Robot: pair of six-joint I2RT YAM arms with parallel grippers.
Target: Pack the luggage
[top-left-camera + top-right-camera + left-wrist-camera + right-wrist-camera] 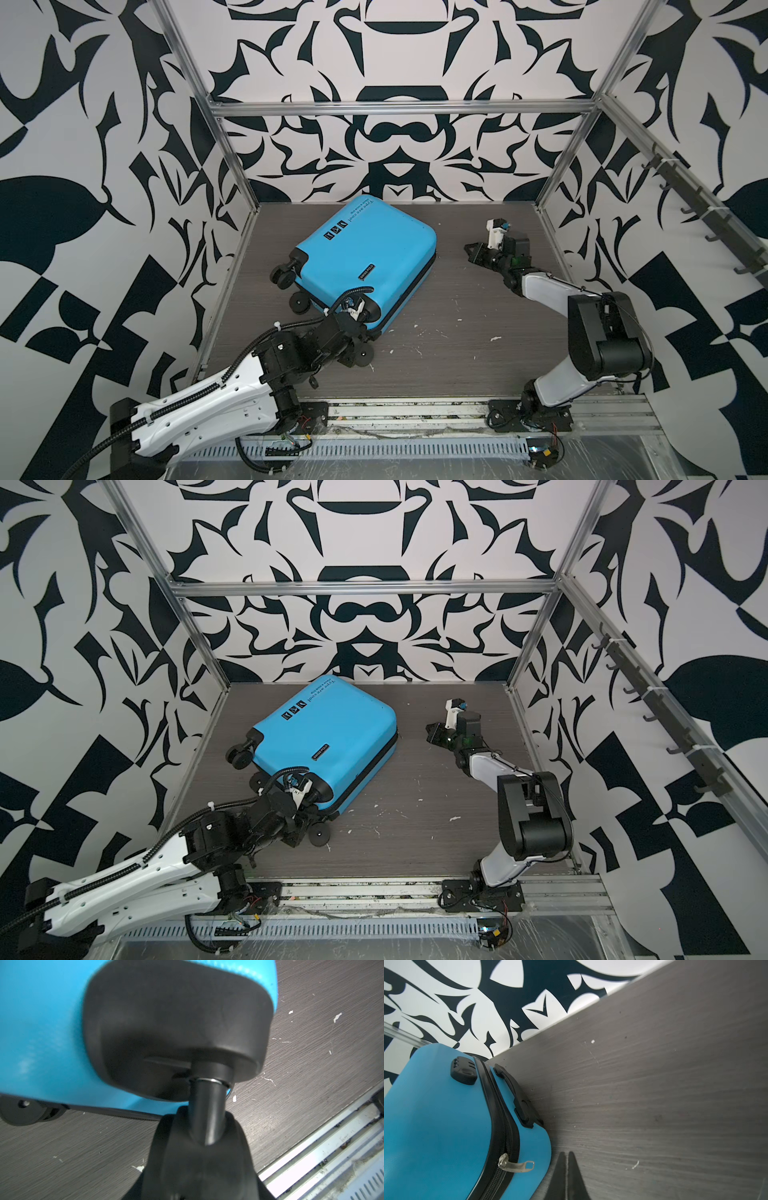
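**A:** Where's the bright blue hard-shell suitcase (365,249)?

**B:** Flat and zipped shut on the dark grey wood-grain table (457,353), left of centre. Its long axis runs from the wheels at near left to far right.

**A:** Which arm is nearer?

**B:** The left gripper (205,1118) is clamped on the black caster stem (209,1095) at the near corner. The right gripper (568,1159) is empty, tips almost together, just right of the silver metal zipper pull (517,1164).
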